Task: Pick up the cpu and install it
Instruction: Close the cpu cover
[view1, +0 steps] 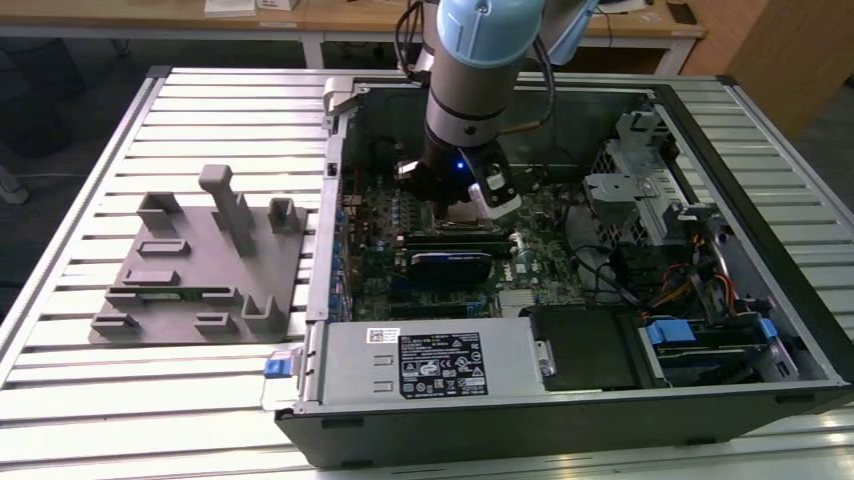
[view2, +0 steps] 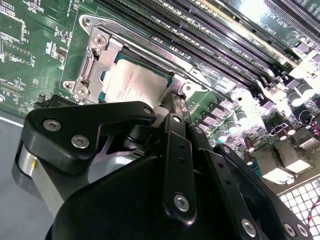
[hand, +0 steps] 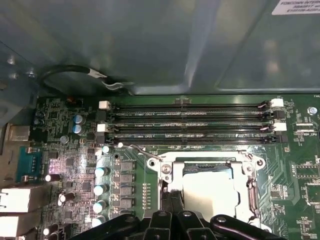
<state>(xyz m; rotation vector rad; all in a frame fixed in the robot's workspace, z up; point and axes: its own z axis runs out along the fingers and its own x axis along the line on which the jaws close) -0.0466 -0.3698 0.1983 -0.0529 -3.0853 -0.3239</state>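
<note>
Black claw (view2: 175, 107) parts sit closest in the second wrist view, big and dark. The tip of the claw is right at one edge of the cpu (view2: 135, 85), and I cannot tell if it touches. The claw is closed.

The cpu is a small silver square. It lies flat inside a shiny metal frame (view2: 92, 55) on the green board (view2: 30, 30). In the first wrist view the cpu (hand: 207, 192) looks bright white, and long dark slots (hand: 190, 122) run in rows just beside the frame (hand: 165, 170).

In the exterior view the arm (view1: 474, 80) reaches down into an open computer case (view1: 747, 130) on the counter (view1: 200, 110). A grey tray (view1: 200, 270) with little stands lies on the counter, at the exterior view's left of the case
</note>
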